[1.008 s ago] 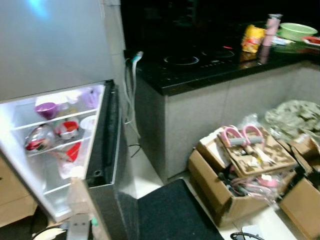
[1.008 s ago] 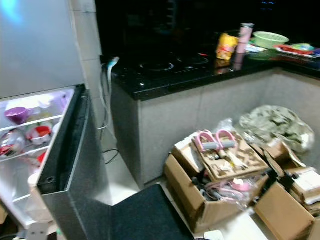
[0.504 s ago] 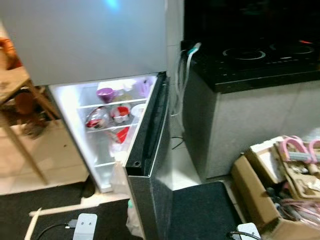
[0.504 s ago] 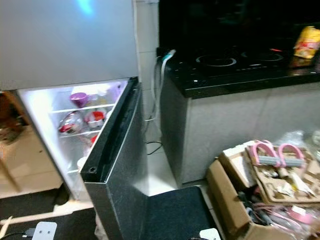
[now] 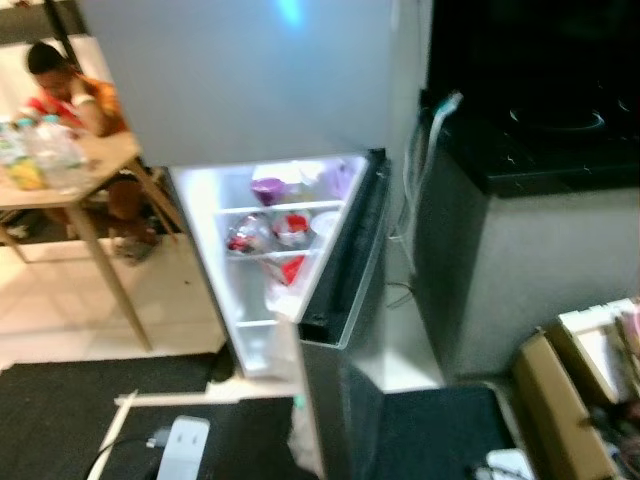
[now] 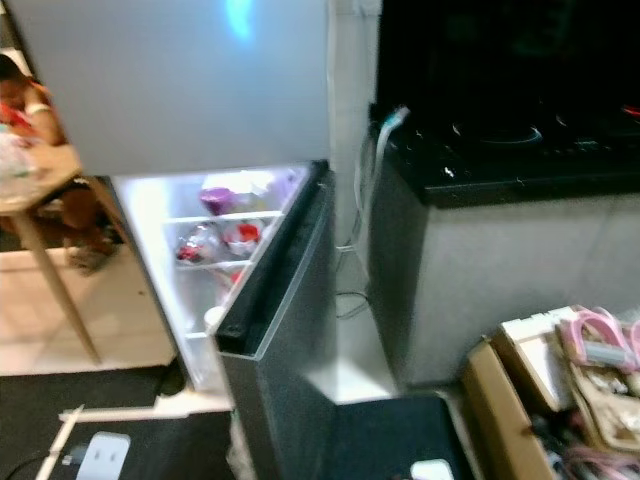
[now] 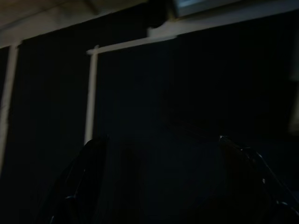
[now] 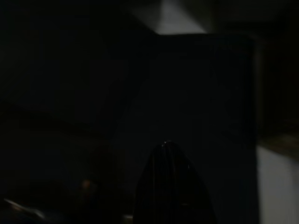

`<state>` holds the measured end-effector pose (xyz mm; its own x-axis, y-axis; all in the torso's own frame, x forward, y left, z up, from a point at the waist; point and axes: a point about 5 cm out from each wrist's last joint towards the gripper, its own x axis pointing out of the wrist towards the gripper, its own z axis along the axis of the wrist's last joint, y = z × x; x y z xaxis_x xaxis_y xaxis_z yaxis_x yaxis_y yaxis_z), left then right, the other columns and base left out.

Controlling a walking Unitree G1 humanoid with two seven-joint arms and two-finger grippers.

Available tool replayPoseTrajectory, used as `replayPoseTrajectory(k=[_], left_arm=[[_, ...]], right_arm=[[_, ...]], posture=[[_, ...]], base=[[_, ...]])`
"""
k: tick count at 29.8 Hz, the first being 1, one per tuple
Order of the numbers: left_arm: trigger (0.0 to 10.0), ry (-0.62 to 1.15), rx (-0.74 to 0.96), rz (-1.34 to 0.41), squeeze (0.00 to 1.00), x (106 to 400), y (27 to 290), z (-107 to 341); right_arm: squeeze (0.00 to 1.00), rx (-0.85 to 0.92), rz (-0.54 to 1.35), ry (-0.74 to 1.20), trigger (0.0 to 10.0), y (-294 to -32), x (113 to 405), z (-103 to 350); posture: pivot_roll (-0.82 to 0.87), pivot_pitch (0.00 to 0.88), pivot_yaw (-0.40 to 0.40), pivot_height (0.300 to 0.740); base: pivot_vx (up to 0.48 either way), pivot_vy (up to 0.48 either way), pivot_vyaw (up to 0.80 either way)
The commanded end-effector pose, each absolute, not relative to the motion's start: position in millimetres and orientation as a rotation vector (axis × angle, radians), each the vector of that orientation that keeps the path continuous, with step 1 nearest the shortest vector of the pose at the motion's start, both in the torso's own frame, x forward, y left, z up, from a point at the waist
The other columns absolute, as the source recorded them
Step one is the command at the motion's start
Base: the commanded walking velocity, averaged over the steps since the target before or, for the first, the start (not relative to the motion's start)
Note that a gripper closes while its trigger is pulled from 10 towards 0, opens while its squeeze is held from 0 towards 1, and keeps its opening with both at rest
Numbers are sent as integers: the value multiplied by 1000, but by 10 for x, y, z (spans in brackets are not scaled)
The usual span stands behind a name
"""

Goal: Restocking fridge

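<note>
The grey fridge (image 5: 250, 80) stands ahead with its upper door closed. Its dark lower door (image 5: 345, 290) is swung open toward me. The lit compartment (image 5: 262, 300) holds a purple bowl (image 5: 268, 188) on the top shelf and red-and-white containers (image 5: 290, 228) below it. In the dark left wrist view, my left gripper (image 7: 163, 186) hangs open over a black mat, its fingers (image 7: 79, 186) wide apart. My right gripper (image 8: 168, 182) shows as one dark pointed shape, fingers together, holding nothing that I can make out.
A person (image 5: 70, 95) sits at a wooden table (image 5: 75, 175) with bottles (image 5: 40, 150) at the left. A black counter with a cooktop (image 5: 540, 140) is on the right. Cardboard boxes (image 6: 560, 390) lie below it. A white part of each of my arms shows above the black mat (image 5: 60, 410).
The camera has swung left: the fridge now sits mid-frame, the person and table have come into view, and the boxes have slid to the right edge. Nothing in the scene itself moved.
</note>
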<state>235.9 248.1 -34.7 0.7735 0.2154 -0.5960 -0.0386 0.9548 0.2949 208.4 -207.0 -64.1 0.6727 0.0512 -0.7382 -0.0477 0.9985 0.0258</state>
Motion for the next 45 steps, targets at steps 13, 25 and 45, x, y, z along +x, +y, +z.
replayPoseTrajectory(k=[13,25,45], left_arm=[[10000,657,310,147,0,2372,2536,-313],[10000,657,258,147,0,2410,2487,-308],[10000,660,229,142,0,2381,2465,-335]], right_arm=[[0,14,45,839,10000,-2072,2047,-664],[0,15,-13,765,10000,-2102,2246,-539],[0,25,-15,754,10000,-2078,2322,-500]], posture=[[-74,85,80,740],[-79,74,76,740],[-81,73,63,740]], base=[[0,0,792],[0,0,463],[0,0,0]])
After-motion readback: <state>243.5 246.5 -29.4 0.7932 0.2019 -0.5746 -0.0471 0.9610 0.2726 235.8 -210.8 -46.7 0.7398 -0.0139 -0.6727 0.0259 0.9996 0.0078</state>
